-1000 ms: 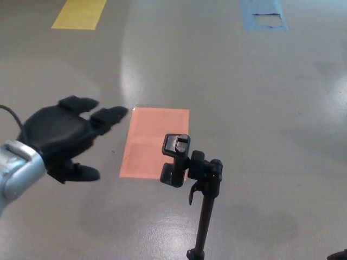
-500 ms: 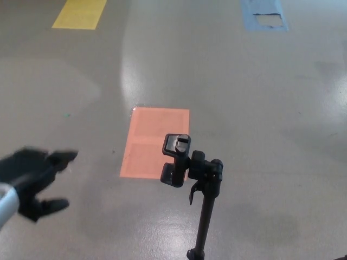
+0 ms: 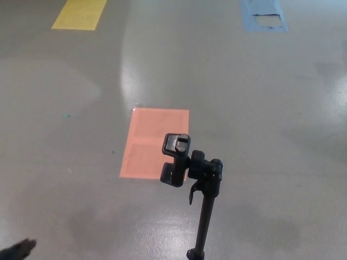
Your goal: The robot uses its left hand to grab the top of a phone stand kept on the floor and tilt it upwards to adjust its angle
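- Black phone stand [image 3: 191, 179] with a slim upright pole, standing on the floor low and just right of centre in the head view.
- Pole running near vertical from a collar at the bottom edge of the picture up to a knuckle-like joint.
- Black clamp cradle [image 3: 176, 157] at the top, set to the left of the joint, with its long axis roughly up and down and its rounded upper jaw leaning slightly right.
- Small black lever hanging just below the joint, on the pole's left side.
- No brand, label or readable writing visible anywhere on the stand.
- Untouched by anything: stand well apart from the one robot part in view.
- Only a dark tip of the left robot hand [image 3: 16, 250] showing, at the bottom left corner, low and far to the left of the stand.
- Cannot tell whether that robot hand's digits are apart or together; too little of it in view.
- Right robot hand nowhere in the picture.
- Salmon-pink rectangular floor marking [image 3: 152, 142] lying behind the clamp cradle, its lower right corner hidden by the cradle.
- Glossy grey floor [image 3: 260, 108] all around, with a pale glare streak above the pink marking.
- Yellow rectangular floor marking [image 3: 79, 13] at the top left, well away.
- Blue rectangular floor marking [image 3: 263, 14] with a worn pale patch in its middle, at the top right.
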Motion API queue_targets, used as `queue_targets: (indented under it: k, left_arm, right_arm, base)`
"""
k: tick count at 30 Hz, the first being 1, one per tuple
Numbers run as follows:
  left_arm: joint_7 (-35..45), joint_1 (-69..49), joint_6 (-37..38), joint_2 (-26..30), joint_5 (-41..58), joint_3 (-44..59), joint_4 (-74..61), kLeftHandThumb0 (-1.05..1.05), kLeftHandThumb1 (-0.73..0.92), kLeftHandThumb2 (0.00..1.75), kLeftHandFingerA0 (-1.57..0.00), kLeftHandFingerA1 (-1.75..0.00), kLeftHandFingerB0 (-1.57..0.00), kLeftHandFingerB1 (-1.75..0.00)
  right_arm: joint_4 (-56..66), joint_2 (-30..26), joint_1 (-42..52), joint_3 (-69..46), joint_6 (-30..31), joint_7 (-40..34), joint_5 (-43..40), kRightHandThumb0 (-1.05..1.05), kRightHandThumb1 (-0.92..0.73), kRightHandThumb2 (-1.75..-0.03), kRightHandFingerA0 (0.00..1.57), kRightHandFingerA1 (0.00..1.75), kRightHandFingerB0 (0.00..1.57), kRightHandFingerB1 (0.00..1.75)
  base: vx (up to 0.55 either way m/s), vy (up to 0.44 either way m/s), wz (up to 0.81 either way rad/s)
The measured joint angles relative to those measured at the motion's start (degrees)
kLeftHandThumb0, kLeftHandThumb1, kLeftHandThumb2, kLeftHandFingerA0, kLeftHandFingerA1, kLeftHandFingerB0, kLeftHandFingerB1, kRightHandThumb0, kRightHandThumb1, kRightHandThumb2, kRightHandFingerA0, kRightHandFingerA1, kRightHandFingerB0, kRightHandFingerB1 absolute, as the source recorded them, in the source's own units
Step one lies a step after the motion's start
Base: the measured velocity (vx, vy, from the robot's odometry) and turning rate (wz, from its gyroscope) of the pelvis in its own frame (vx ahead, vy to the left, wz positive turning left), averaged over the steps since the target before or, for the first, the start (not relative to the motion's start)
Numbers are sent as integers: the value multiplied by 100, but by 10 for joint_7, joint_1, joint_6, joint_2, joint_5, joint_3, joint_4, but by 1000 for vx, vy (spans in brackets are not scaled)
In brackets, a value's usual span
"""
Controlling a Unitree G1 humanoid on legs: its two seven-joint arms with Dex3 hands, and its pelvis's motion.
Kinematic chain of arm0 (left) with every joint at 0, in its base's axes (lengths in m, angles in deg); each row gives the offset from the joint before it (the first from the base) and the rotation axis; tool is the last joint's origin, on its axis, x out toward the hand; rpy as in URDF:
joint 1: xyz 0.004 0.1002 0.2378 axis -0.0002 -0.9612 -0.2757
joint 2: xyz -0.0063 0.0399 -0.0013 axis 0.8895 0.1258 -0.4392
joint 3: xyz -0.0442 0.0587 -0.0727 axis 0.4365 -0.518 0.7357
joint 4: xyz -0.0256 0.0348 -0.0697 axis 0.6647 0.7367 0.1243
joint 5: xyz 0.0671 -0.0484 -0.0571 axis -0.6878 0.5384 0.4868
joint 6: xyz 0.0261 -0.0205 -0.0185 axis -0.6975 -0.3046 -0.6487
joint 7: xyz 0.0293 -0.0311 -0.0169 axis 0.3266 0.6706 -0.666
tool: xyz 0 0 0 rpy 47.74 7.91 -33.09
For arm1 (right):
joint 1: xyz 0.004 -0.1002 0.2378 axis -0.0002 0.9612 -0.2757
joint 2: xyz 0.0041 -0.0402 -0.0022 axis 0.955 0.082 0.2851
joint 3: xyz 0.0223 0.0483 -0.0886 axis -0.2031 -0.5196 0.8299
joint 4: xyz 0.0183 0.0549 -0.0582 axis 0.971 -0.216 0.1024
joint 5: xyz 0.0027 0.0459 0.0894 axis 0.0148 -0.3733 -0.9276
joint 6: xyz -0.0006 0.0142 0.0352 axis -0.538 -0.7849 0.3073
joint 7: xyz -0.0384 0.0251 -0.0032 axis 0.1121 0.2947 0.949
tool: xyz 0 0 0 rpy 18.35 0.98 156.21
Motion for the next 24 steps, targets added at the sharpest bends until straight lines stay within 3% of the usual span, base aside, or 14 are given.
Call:
queue_targets:
  k: [3,6,17,18,24]
  left_arm:
    - [-2,-4,-3,-3,18,16,23,-76,74,100,-13,-44,-5,-29]
    - [-2,-11,-3,-4,38,36,37,-77,75,106,-14,-46,0,-25]
    - [47,-30,-10,-4,103,73,52,-75,76,104,-14,-44,-4,-27]
    - [50,-31,-10,-4,106,73,51,-73,92,70,-24,-33,-7,-20]
    - [71,-51,-4,-5,120,68,47,-73,91,72,-22,-34,-6,-21]
  right_arm:
    - [0,2,1,-2,0,-1,0,-71,-78,-64,17,38,18,30]
    - [-1,2,4,-4,0,-1,0,-71,-77,-64,20,38,19,30]
    - [-4,3,14,0,0,-9,1,-69,-77,-64,20,37,20,29]
    - [-4,3,15,0,0,-9,1,-69,-77,-62,19,39,19,30]
    - [-4,3,35,0,0,-10,1,-69,-79,-64,23,39,20,30]
  base:
    - [0,0,0]
    - [0,0,0]
    - [0,0,0]
    - [0,0,0]
    - [0,0,0]
